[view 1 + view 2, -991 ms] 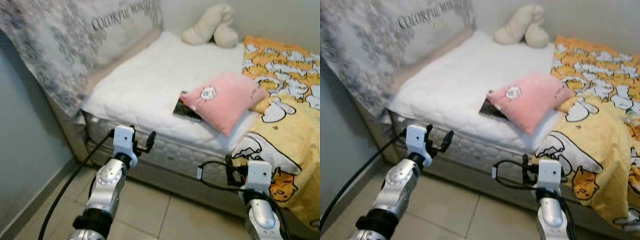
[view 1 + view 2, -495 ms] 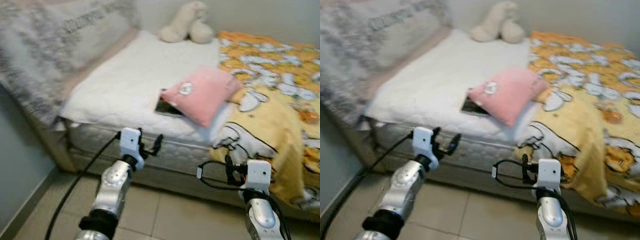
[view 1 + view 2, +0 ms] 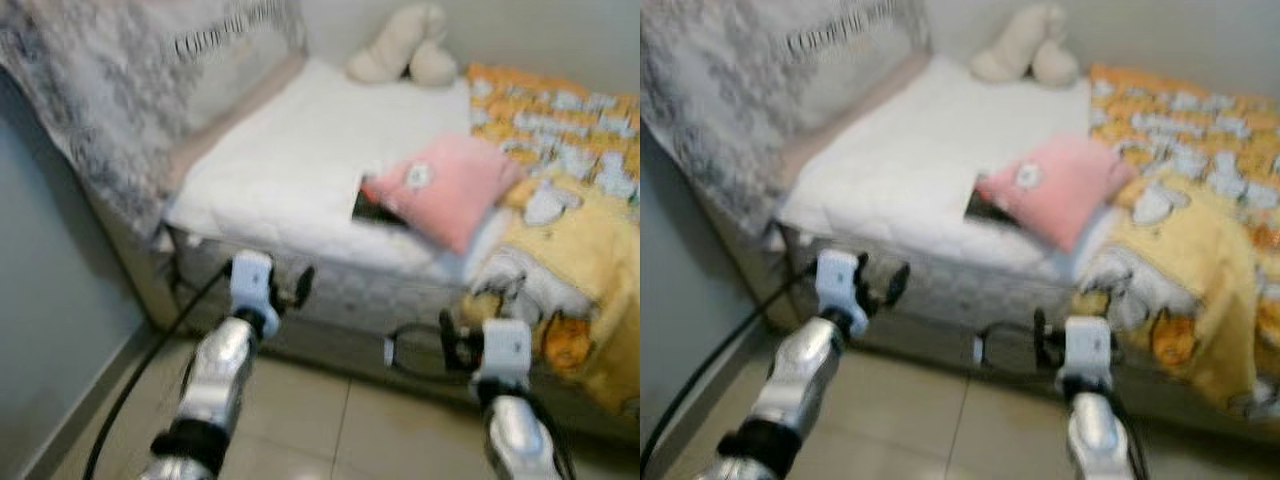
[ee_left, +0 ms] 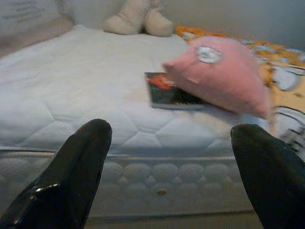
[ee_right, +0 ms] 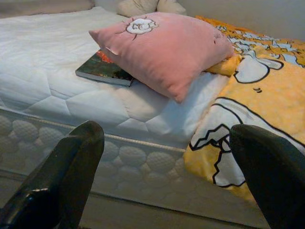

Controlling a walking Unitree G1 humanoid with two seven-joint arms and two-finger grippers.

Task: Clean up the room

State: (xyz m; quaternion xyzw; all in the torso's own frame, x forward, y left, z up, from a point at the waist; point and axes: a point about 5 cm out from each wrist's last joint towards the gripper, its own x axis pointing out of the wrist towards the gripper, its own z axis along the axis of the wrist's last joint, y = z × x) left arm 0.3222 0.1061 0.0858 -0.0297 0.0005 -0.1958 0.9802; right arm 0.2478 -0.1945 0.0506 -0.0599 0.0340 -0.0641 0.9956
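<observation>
A pink pillow (image 3: 450, 186) lies on the white mattress (image 3: 300, 170), partly covering a dark book (image 3: 376, 210). A cream plush toy (image 3: 405, 48) sits at the far end of the bed. A yellow patterned blanket (image 3: 585, 260) hangs over the bed's right side. My left gripper (image 3: 286, 285) is open, held in front of the mattress edge. My right gripper (image 3: 452, 345) is open too, low before the bed near the blanket. The book (image 4: 169, 93) and the pillow (image 5: 164, 50) lie ahead of both wrists.
A grey patterned cover with lettering (image 3: 130, 90) stands at the head of the bed on the left. A grey-blue wall (image 3: 50, 300) closes in on the left. Beige floor tiles (image 3: 350, 430) lie in front of the bed.
The camera has swung back to the left, so the whole scene has shifted right and blurred. Both arms keep the same open pose before the bed.
</observation>
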